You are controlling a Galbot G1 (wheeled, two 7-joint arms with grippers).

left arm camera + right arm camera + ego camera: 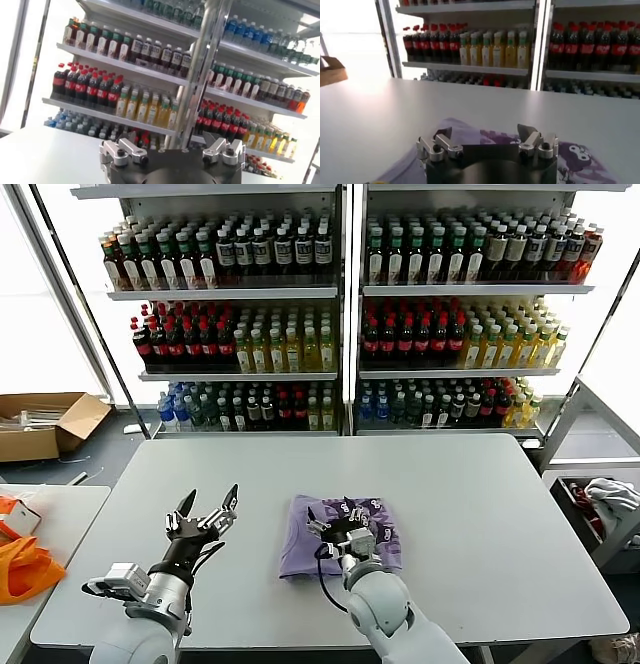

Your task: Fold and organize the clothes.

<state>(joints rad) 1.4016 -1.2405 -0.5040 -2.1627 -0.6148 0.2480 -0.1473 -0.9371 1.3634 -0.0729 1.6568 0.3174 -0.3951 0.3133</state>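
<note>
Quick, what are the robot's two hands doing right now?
Left gripper: open, holding nothing, above the table.
Right gripper: open, holding nothing, over the folded T-shirt.

No text, brand or number can be read on the shelved plastic drink bottles (pixel 400 334) or elsewhere.

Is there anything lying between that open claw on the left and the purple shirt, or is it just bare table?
Nothing visible stands between them. The left gripper hovers with its fingers spread, and only bare table separates it from the folded lavender T-shirt. The right gripper is already over the shirt, fingers open.
</note>
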